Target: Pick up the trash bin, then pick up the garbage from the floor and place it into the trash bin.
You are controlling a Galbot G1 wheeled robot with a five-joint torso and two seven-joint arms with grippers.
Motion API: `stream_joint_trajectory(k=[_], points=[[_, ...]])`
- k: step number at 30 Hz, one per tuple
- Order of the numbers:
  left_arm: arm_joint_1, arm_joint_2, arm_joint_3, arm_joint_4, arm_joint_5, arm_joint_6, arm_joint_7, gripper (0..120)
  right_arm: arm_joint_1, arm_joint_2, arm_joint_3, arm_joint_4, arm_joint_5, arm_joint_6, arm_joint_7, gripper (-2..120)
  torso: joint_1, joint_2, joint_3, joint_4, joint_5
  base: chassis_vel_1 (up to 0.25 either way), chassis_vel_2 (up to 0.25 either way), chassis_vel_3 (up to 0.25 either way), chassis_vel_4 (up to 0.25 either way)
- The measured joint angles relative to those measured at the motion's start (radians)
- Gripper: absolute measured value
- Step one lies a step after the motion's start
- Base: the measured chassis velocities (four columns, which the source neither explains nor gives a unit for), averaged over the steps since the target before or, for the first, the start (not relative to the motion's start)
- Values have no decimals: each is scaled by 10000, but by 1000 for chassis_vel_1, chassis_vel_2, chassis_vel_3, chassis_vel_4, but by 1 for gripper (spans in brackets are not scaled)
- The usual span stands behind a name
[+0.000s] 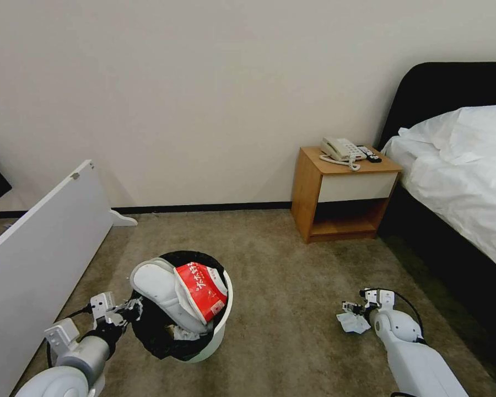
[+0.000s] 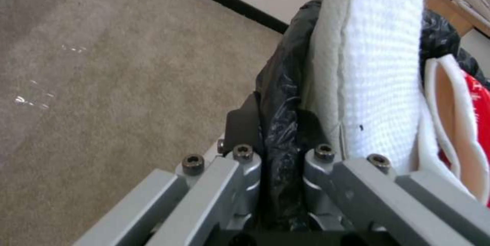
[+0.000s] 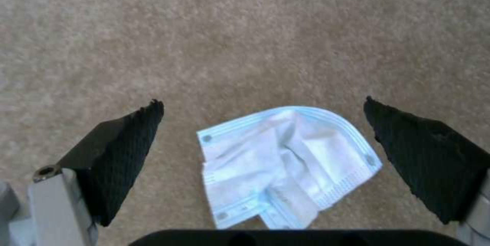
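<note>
Red packet (image 1: 201,291) (white characters, unreadable) atop trash bin (image 1: 217,331).

Left hand (image 1: 128,310) clamped low at left, right hand (image 3: 263,142) spread, reaching down

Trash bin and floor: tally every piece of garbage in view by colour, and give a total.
White: at least 2, a crumpled piece low in the bin and the slipper standing up out of the trash bin, which the left gripper holds by the rim.
Red and white: 1, the packet in the bin.
Pale blue: 1, the face mask on the floor between the open right gripper fingers.
Total: at least 4
</note>
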Motion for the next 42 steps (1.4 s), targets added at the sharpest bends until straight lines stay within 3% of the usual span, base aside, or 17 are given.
stream_joint_trajectory(k=[13,16,19,23,27,42], points=[[63,14,-30,-74,-10,-1,27,4,-462,-50,291,207,-314,69,-82,99,0,0,0,-1,-1,0,0,0,0],[105,15,-45,-101,-8,0,33,4,-551,-42,357,212,-463,239,-216,96,0,0,-1,-1,-2,0,0,0,0],[137,25,-61,-144,-6,0,38,4,-719,-8,434,263,-543,312,-361,82,0,0,0,-1,-2,0,0,0,0],[131,26,-58,-161,-6,-1,38,4,-747,12,460,263,-579,349,-407,85,0,0,0,-1,1,0,0,0,0],[126,17,-33,-174,0,0,37,4,-732,3,474,262,-581,354,-425,99,0,0,0,-1,-1,0,0,0,0],[123,-10,-18,-141,19,5,36,4,-692,12,504,176,-727,512,-513,100,0,1,0,-1,-1,0,0,0,0]])
